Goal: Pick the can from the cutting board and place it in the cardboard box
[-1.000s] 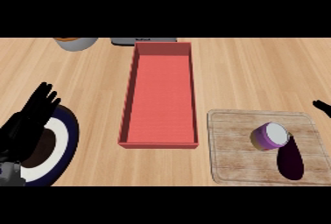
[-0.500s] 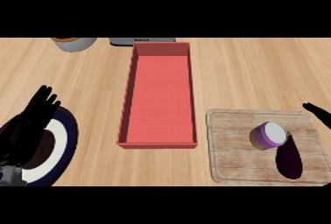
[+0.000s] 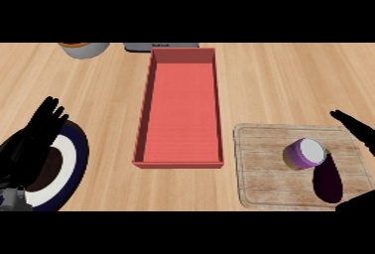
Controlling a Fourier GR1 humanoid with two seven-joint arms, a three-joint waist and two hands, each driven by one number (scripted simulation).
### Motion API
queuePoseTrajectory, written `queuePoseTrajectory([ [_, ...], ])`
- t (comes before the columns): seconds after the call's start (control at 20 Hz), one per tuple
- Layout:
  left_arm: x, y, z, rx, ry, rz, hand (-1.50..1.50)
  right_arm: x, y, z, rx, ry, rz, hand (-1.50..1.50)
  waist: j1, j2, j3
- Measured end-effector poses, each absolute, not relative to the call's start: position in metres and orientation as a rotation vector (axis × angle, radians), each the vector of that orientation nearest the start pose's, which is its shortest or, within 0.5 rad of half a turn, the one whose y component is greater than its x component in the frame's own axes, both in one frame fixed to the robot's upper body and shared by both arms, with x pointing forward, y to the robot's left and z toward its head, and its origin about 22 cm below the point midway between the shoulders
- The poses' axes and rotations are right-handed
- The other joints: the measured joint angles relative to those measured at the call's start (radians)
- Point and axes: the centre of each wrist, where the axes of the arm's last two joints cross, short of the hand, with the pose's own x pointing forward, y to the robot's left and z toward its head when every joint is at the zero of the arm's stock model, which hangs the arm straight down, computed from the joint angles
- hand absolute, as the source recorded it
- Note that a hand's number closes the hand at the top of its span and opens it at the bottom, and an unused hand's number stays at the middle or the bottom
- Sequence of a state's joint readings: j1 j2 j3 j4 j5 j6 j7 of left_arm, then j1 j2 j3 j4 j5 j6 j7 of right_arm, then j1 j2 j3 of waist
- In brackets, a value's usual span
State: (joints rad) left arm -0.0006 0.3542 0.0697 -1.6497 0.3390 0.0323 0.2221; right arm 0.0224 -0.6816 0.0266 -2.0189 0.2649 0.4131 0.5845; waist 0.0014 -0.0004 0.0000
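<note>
One purple can with a white top (image 3: pixel 305 153) is being carried by one pale wooden cutting board (image 3: pixel 275 171), beside one dark aubergine (image 3: pixel 329 182). One long red cardboard box (image 3: pixel 180 109) is lying left of the board on the wooden worktop (image 3: pixel 285 79). The right hand (image 3: pixel 353 127) is being held open near the can, apart from it; the left hand (image 3: pixel 35 138) is being rested open over one dark-rimmed plate (image 3: pixel 67 163).

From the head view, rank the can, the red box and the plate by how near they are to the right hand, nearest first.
Measured from the right hand at the right edge:
1. Can, on the cutting board, just left of the hand.
2. Red box, mid-counter.
3. Plate, far left, under the left hand.
</note>
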Motion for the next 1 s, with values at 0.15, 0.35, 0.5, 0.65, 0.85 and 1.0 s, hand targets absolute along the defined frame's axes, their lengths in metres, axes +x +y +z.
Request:
queuePoseTrajectory([
  [0.15,0.247,0.319,0.051,0.061,-1.444,0.049,0.0,0.221,-0.299,0.147,-0.706,-1.085,0.984,-1.5,0.0,0.0,0.0],
  [0.35,0.238,0.32,0.053,0.055,-1.442,0.05,0.0,0.226,-0.295,0.148,-0.71,-1.062,0.989,-1.5,0.001,0.0,0.0],
  [0.5,0.244,0.324,0.059,0.053,-1.44,0.051,0.0,0.228,-0.292,0.146,-0.713,-1.043,0.997,-1.5,0.0,0.0,0.0],
  [0.65,0.241,0.32,0.056,0.054,-1.441,0.048,0.0,0.23,-0.288,0.137,-0.72,-1.022,1.002,-1.5,0.0,0.0,0.0],
  [0.85,0.245,0.32,0.058,0.054,-1.442,0.052,0.0,0.235,-0.286,0.133,-0.729,-0.986,1.009,-1.5,0.0,0.0,0.0],
  [1.0,0.243,0.322,0.054,0.055,-1.439,0.054,0.0,0.234,-0.284,0.128,-0.74,-0.968,1.014,-1.5,-0.001,0.0,0.0],
])
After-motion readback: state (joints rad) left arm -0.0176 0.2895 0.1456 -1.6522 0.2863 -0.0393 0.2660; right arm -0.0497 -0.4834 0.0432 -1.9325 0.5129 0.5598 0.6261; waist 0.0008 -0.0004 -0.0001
